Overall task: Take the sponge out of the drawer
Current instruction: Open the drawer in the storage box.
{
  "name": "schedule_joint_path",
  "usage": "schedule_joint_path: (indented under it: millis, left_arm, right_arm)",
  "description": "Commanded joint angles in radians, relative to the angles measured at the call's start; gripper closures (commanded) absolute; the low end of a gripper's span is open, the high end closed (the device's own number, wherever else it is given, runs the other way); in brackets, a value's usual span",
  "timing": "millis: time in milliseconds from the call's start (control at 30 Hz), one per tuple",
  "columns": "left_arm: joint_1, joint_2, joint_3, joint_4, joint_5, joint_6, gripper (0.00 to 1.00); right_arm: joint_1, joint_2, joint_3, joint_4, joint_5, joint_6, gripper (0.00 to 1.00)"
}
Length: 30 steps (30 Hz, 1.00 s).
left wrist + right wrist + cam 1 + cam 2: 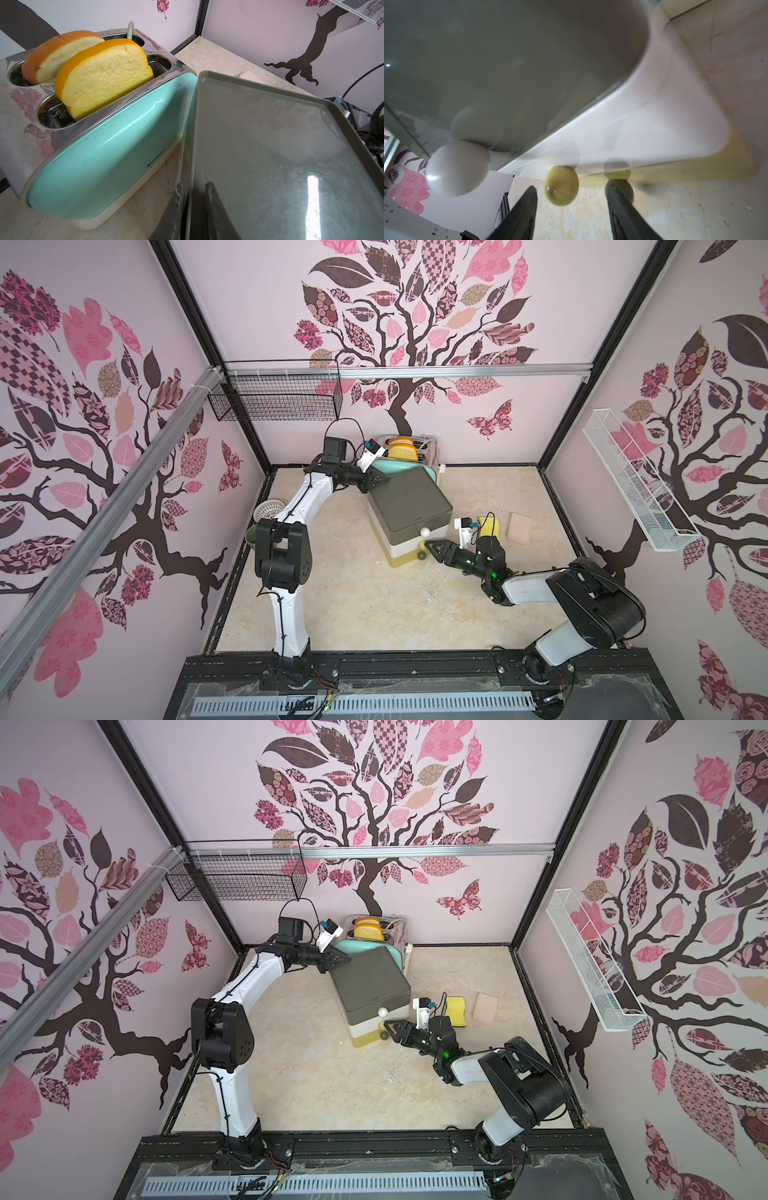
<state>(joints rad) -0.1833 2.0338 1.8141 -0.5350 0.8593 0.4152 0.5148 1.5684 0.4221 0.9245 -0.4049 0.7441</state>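
With right gripper (571, 186) jaws apart astride the middle drawer's (675, 168) knob (561, 187), left gripper (194, 185) clamped on the cabinet (409, 497) rim: apparently reaching to open, then close and pull straight; contents hidden, yellow sponge (490, 526) on table (374, 605) beside.

In both top views the right arm (489, 549) is covering the near left part of the yellow sponge (489, 526). In the right wrist view we are seeing the drawer unit (529, 62) blurred, a finger (618, 203) of the right gripper (571, 185) hiding most of a dark knob (630, 192).
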Motion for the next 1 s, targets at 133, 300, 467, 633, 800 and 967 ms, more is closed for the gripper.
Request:
schedule_joint_path:
  millis: [133,300,467,633,800,967]
  left_arm:
    - [-0.048,0.055,-0.028,-0.127,0.060,0.007,0.79]
    - [-0.049,0.057,-0.025,-0.126,0.063,0.004,0.79]
    - [-0.048,0.060,-0.026,-0.122,0.067,0.002,0.79]
    - [-0.049,0.058,-0.027,-0.121,0.067,0.002,0.79]
    - [-0.049,0.061,-0.028,-0.116,0.069,-0.001,0.79]
    - [-0.049,0.063,-0.027,-0.112,0.073,-0.005,0.79]
  right_arm:
    - [0.023,0.050,0.049,0.037,-0.012,0.012,0.47]
    - [0.026,0.053,0.053,0.036,-0.009,0.012,0.48]
    - [0.027,0.062,0.065,0.034,-0.007,0.014,0.51]
    - [0.031,0.090,0.079,0.055,-0.011,0.023,0.55]
    - [0.037,0.100,0.090,0.064,-0.009,0.031,0.57]
    - [0.042,0.094,0.095,0.051,0.002,0.026,0.59]
